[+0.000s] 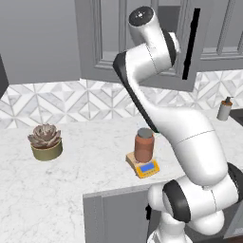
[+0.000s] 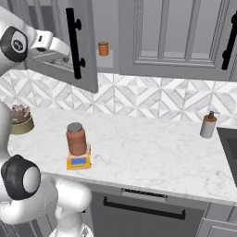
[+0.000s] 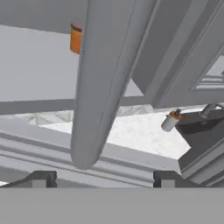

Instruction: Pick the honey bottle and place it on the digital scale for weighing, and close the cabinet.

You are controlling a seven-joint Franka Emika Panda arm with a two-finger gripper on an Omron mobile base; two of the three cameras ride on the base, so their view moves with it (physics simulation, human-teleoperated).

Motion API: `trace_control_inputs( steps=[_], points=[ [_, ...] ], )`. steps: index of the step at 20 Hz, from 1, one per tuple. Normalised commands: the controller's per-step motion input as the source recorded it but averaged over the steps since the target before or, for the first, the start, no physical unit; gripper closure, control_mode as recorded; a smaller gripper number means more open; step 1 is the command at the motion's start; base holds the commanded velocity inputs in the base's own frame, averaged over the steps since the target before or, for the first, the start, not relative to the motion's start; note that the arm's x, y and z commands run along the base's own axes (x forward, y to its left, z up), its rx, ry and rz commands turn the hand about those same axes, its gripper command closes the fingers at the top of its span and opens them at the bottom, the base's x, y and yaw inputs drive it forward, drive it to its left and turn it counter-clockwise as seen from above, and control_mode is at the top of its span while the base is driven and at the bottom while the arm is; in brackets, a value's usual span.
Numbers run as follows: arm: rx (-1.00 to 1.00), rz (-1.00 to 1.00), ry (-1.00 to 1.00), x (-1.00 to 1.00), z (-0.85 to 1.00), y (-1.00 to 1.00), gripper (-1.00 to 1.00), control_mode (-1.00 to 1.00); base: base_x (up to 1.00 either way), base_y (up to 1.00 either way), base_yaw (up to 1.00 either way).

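Weighing step is reading as complete, with the honey bottle [image 2: 76,138] standing on the digital scale [image 2: 78,161] near the worktop's front edge, while the gripper [image 3: 100,180], jaws spread and empty, is facing the cabinet [image 2: 60,41] door awaiting closure.

- Honey bottle [image 1: 144,146]: reddish-brown, grey lid.
- Scale [image 1: 143,166]: yellow-orange, blue display.
- Cabinet [image 2: 69,51]: grey, black bar handle.
- Wall tiles [image 2: 152,99]: white-grey triangle pattern.
- Small jar [image 2: 103,48]: orange.
- Counter [image 2: 152,148]: white marble.

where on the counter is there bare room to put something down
Bare marble runs between the digital scale, carrying the honey bottle, and the soap dispenser. A smaller patch lies between the scale and the succulent pot.
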Motion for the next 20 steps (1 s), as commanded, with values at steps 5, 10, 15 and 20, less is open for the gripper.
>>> trace_control_inputs(
  steps=[5, 10, 15, 20],
  points=[
    [0.48, 0.17, -0.31, 1.00, -0.50, -1.00, -1.00, -1.00, 0.00, 0.00, 0.00],
    [0.39, 0.16, -0.48, 1.00, -0.84, -0.74, -1.00, -1.00, 0.00, 0.00, 0.00],
    [0.27, 0.01, -0.35, 1.00, -0.41, -0.04, -1.00, -1.00, 0.00, 0.00, 0.00],
    [0.30, 0.00, -0.21, 1.00, -0.34, -0.08, -1.00, -1.00, 0.00, 0.00, 0.00]
  ],
)
